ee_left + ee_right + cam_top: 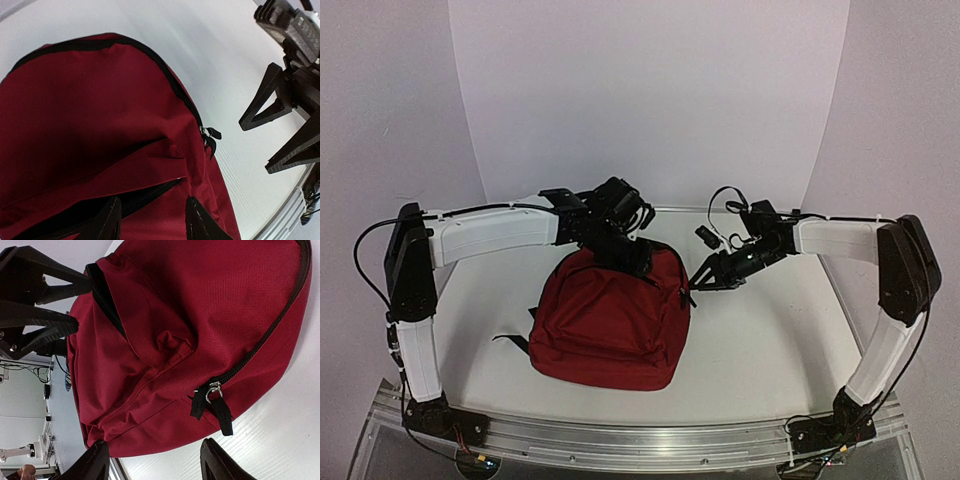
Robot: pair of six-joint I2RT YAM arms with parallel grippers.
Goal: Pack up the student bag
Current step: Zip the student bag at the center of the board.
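Your student bag (pixel 610 320) — dark red, lying flat — sits in the middle of the bench (pixel 770 340), between the two arms. Your left hand (pixel 154 200) hovers at its front pocket, fingers apart, gripping nothing. Your right hand (pixel 155 441) hangs just beside the bag's zipper pull (pixel 212 400) — fingers apart too.

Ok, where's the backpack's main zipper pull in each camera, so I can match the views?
Top external: the zipper pull is small, on the red backpack's right edge, beside the right tool.
Left wrist: zipper pull right of centre, on the bag's edge.
Right wrist: zipper pull lower centre-right, black tabs on a silver ring.
Shared landmark: the right tool, at far right in left wrist, at the bottom in its own view.
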